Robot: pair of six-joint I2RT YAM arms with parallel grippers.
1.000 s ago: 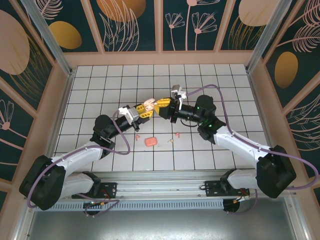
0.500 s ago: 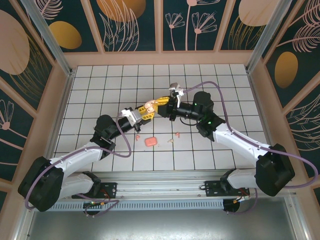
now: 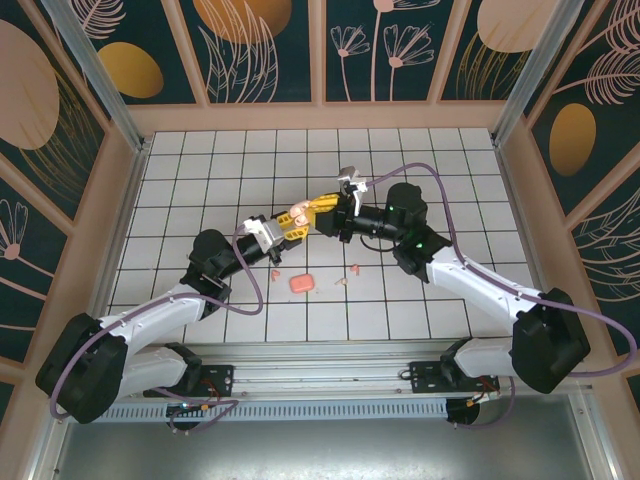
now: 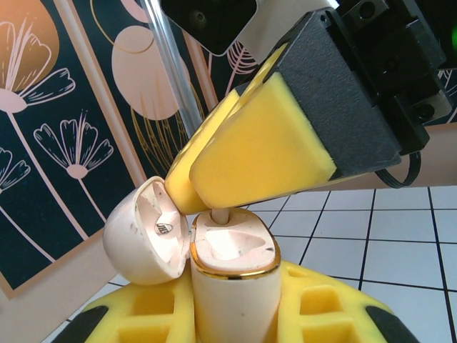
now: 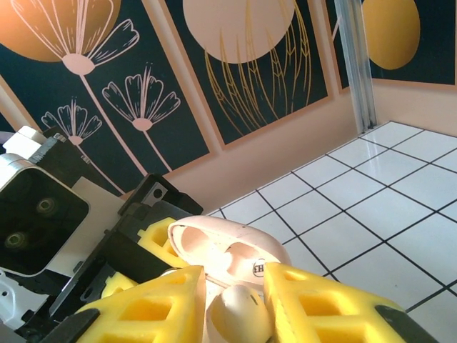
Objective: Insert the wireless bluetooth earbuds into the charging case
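My left gripper (image 4: 232, 311) is shut on the charging case (image 4: 232, 286), a pale body with a gold rim held upright, its lid (image 4: 143, 229) swung open to the left. From above, the yellow fingers (image 4: 264, 150) of my right gripper (image 5: 235, 307) reach down over it. They flank one pale earbud (image 5: 239, 318), whose stem (image 4: 220, 216) enters the far socket of the case. The near socket is bare. From overhead, both grippers (image 3: 290, 225) (image 3: 318, 212) meet above mid-table. Tiny pale pink earbuds (image 3: 353, 268) (image 3: 340, 281) lie on the tiles in front.
A coral-pink rounded box (image 3: 301, 284) rests on the white grid table (image 3: 450, 160) near the small pieces, with another tiny pink piece (image 3: 273, 273) to its left. Patterned walls close in the back and sides.
Over the last second my right gripper has shifted slightly left and settled over the case. My left gripper has kept its hold and barely moved.
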